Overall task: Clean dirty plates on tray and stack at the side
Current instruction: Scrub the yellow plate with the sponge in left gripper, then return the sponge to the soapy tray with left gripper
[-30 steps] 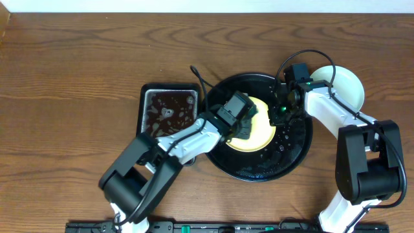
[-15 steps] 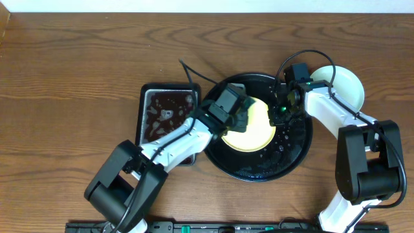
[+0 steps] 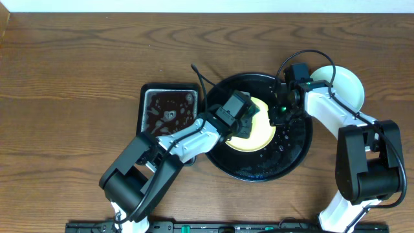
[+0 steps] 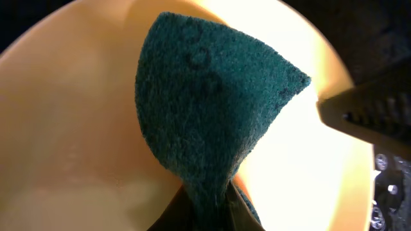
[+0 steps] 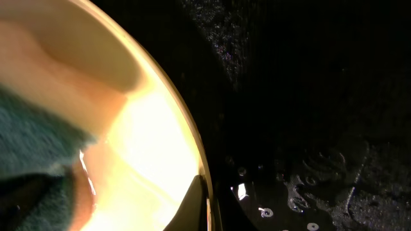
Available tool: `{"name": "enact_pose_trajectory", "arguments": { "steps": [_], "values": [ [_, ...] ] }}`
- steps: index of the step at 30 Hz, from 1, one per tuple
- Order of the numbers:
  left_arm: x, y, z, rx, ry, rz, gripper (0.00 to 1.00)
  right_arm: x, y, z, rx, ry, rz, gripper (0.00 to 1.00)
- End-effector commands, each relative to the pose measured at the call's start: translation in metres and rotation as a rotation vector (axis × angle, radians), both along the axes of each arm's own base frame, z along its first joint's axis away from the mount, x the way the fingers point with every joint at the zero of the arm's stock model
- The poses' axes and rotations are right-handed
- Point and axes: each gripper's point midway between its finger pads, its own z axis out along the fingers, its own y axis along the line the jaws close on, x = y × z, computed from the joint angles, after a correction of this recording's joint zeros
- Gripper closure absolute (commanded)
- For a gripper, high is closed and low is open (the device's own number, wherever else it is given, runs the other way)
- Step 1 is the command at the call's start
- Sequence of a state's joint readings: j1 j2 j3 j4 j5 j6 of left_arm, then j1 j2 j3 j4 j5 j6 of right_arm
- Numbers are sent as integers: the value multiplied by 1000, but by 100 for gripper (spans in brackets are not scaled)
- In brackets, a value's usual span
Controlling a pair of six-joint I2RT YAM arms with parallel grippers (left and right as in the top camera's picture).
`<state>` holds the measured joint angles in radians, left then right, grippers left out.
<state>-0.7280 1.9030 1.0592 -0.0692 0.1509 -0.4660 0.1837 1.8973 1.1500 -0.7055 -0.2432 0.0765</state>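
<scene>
A pale yellow plate (image 3: 262, 134) lies in the round black tray (image 3: 259, 171). My left gripper (image 3: 246, 122) is over the plate's middle, shut on a dark green scouring pad (image 4: 212, 115) that presses flat on the plate (image 4: 70, 135). At the plate's right edge my right gripper (image 3: 279, 115) is shut on the rim; the right wrist view has its jaws pinching the yellow plate (image 5: 148, 135) at the edge (image 5: 205, 205), above the wet tray floor (image 5: 308, 96). A pale mint-white plate (image 3: 349, 84) sits on the table right of the tray.
A rectangular black pan (image 3: 169, 111) of brown soapy liquid stands directly left of the tray. Droplets and foam lie on the tray's right side (image 3: 291, 139). Brown wooden tabletop (image 3: 77, 77) spreads to the left and back.
Half a second ago my left gripper and pad were already near the plate's middle; they have shifted only a little. The right gripper and the plate have stayed put.
</scene>
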Motion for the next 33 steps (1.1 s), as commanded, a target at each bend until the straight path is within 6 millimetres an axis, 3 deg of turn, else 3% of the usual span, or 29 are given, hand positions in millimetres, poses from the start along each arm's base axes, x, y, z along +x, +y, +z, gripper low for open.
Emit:
{"name": "enact_pose_trajectory", "arguments": {
  "steps": [1,4,10,14,17,21,26,29,33],
  "values": [
    [13,33,-4,70,-3,62,92,-16,5,-12,-17,53,22,99],
    [21,46,8,59,-7,86,92,-16,5,-12,-17,53,22,99],
    [12,42,60,-85,5,17,92,-16,5,-12,-17,53,22,99],
    [4,64,92,-78,-17,29,92,-16,5,-12,-17,53,22,99],
    [2,90,103,-42,-23,50,92,-16,5,-12,-17,52,22,99],
    [8,139,93,40,27,155,92,-14,6,-12,-17,47,22,99],
    [15,198,66,182,77,289,92,-11,6,-12,-13,32,22,99],
    [16,214,51,216,117,329,92,-11,6,-12,-13,32,22,99],
    [13,217,26,252,182,316,91,-11,6,-12,-13,33,22,99]
  ]
}}
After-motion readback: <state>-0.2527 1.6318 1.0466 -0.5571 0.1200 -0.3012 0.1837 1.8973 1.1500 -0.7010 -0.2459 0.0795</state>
